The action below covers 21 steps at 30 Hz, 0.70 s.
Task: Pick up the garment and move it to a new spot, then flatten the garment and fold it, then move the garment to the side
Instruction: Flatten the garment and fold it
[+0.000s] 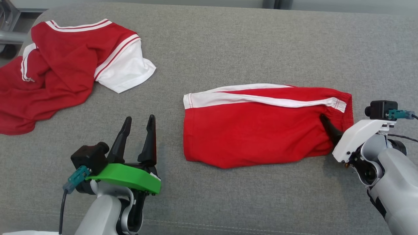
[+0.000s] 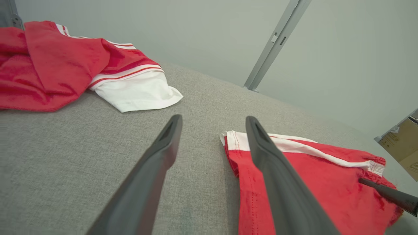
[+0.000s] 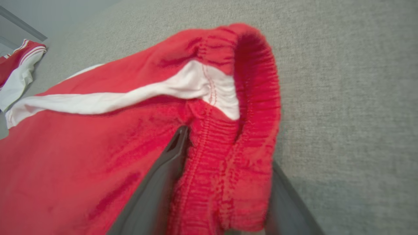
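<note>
The garment (image 1: 254, 133) is a pair of red shorts with white side stripes, lying folded flat right of centre on the grey cloth surface (image 1: 228, 42). My right gripper (image 1: 326, 122) reaches in from the right at the elastic waistband. In the right wrist view the bunched waistband (image 3: 248, 137) stands between the right gripper's (image 3: 228, 147) two dark fingers, which are still wide apart. One finger lies on top of the red cloth; the other is mostly hidden behind the waistband. My left gripper (image 1: 139, 118) stands open and empty left of the shorts' hem (image 2: 232, 140).
A crumpled red shirt with white sleeves (image 1: 65, 65) lies at the far left corner, partly over the surface's edge. A metal post (image 2: 274, 42) and a cardboard box (image 2: 403, 143) stand beyond the far side.
</note>
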Available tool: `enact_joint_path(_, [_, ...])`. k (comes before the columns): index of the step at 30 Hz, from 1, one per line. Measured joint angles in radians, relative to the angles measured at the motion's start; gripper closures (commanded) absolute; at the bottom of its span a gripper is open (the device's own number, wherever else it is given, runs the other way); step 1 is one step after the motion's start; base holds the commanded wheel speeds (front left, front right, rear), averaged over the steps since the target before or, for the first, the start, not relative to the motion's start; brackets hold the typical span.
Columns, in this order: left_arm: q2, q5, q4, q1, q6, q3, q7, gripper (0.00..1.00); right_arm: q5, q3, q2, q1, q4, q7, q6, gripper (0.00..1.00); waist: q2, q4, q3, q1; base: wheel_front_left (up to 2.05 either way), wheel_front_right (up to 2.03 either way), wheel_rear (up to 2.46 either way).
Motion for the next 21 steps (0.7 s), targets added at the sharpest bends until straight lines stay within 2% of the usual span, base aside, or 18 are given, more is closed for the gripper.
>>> enact_joint_path(3, [0.004, 0.000, -0.014, 0.006, 0.006, 0.006, 0.000, 0.00, 0.003, 0.009, -0.002, 0.000, 0.000, 0.000, 0.000, 0.66, 0.0000, 0.001, 0.001, 0.0000, 0.00, 0.00, 0.00])
enact_joint_path(5, [0.005, 0.006, -0.026, 0.008, 0.007, 0.009, 0.000, 0.00, 0.010, 0.013, -0.002, 0.000, 0.000, 0.002, 0.000, 0.95, 0.0000, -0.002, 0.001, 0.0000, 0.00, 0.00, 0.00])
enact_joint_path(6, [0.007, 0.007, -0.030, 0.011, 0.010, 0.014, 0.000, 0.00, 0.010, 0.016, -0.002, 0.000, -0.002, 0.001, 0.000, 1.00, 0.0000, -0.004, 0.001, 0.0000, 0.00, 0.00, 0.00])
enact_joint_path(14, [0.020, 0.007, -0.062, 0.039, 0.015, 0.037, 0.000, 0.00, 0.035, 0.026, -0.023, -0.001, -0.029, -0.003, 0.000, 1.00, 0.0000, -0.040, -0.003, 0.0000, 0.00, 0.00, 0.00])
enact_joint_path(21, [0.020, 0.008, -0.085, 0.046, 0.020, 0.035, 0.000, 0.00, 0.045, 0.024, -0.115, -0.036, -0.053, -0.001, 0.000, 1.00, 0.0000, -0.077, -0.009, 0.0000, 0.00, 0.00, 0.00])
